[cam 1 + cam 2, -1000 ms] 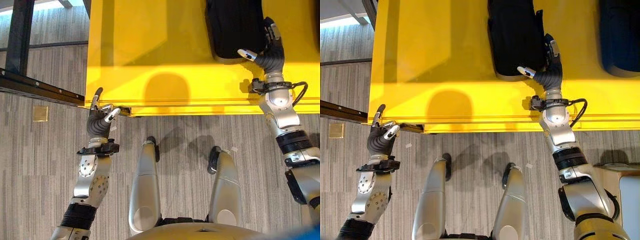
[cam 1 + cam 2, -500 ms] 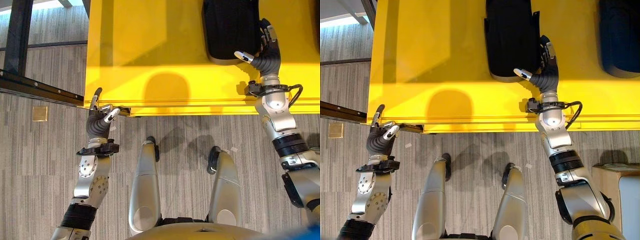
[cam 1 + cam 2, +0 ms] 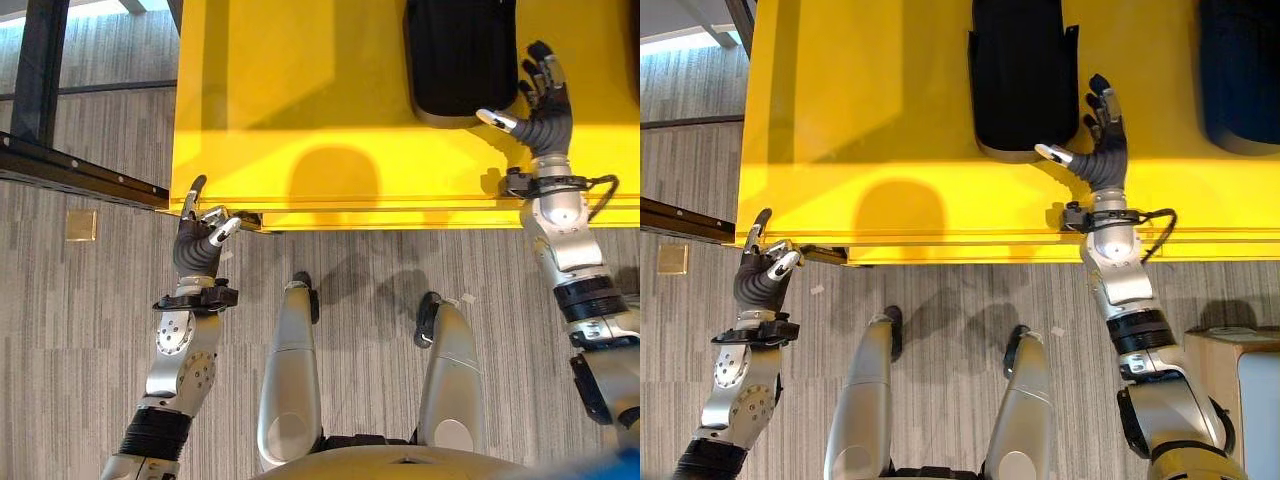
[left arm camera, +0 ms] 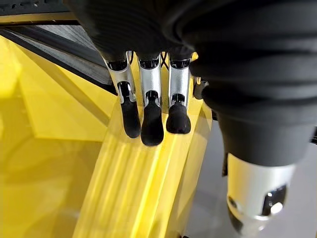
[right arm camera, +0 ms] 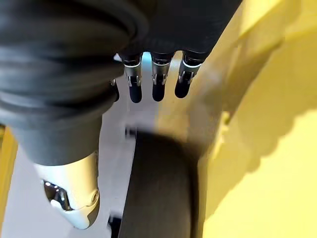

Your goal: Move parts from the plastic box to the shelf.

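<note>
Right eye view: my right hand (image 3: 1103, 150), fingers spread and empty, is beside the black part (image 3: 1022, 75); my left hand (image 3: 762, 272) is relaxed, empty.

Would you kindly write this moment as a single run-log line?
right hand: open, beside black part on yellow shelf | left hand: open, at the shelf's near corner | part: unheld

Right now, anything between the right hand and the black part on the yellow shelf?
Nothing: in the right eye view a bare strip of yellow shelf separates the open right hand's fingers from the black part, thumb tip overlapping its near edge.
</note>
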